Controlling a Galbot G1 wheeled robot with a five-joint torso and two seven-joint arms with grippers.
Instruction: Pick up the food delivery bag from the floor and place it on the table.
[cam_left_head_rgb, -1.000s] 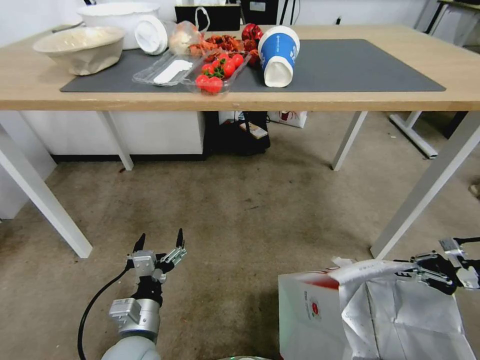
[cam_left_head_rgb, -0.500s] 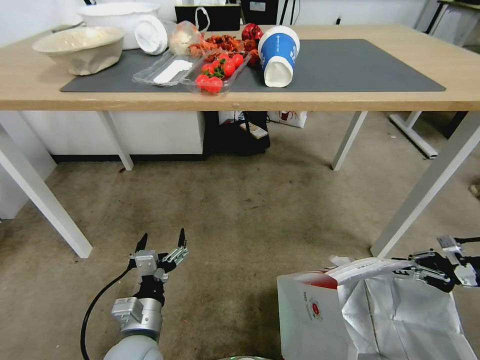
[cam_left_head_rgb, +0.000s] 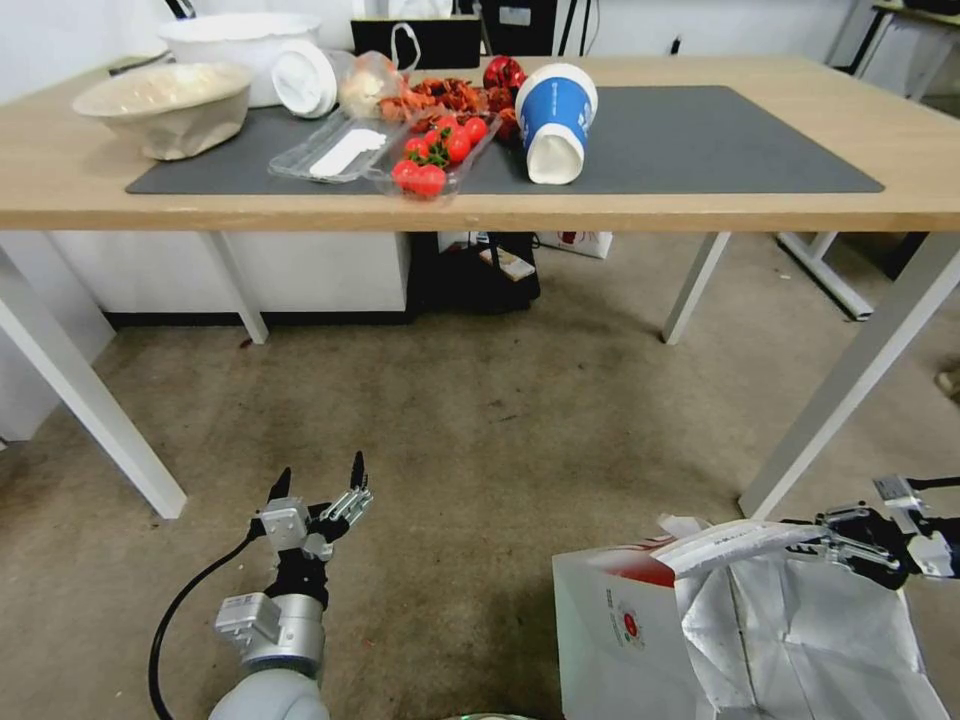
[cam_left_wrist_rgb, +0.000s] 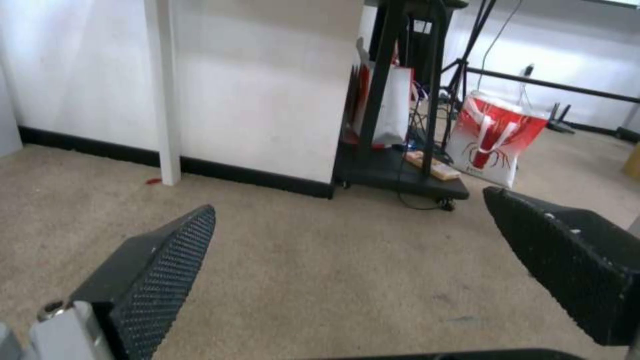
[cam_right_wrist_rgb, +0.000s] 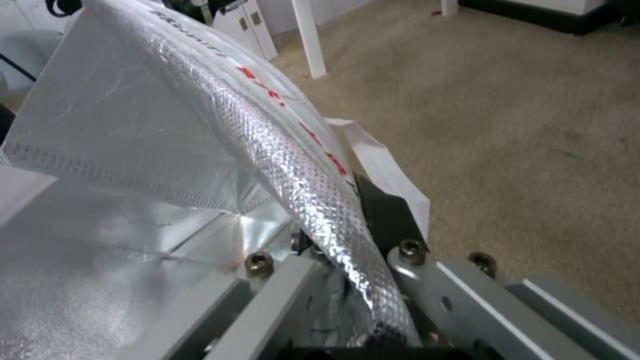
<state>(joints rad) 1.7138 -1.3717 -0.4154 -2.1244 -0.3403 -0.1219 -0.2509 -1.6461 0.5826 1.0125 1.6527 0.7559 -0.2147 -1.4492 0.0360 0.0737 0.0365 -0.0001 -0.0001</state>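
The top edge of the food delivery bag (cam_left_head_rgb: 640, 640), low by the floor (cam_left_head_rgb: 480, 440), is clamped by the right gripper (cam_left_head_rgb: 835, 545), reaching sideways, while the left gripper (cam_left_head_rgb: 318, 490) is held spread, pointing forward.

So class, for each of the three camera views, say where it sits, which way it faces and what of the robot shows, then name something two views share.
Head view: on the robot's head, facing forward and down over the floor to the table; left gripper open, right gripper shut on the food delivery bag.
Left wrist view: low, facing along the floor under the table; its open fingers frame the view.
Right wrist view: facing the bag's foil rim pinched in its jaws.
Shared: the head and right wrist views both show that grip.
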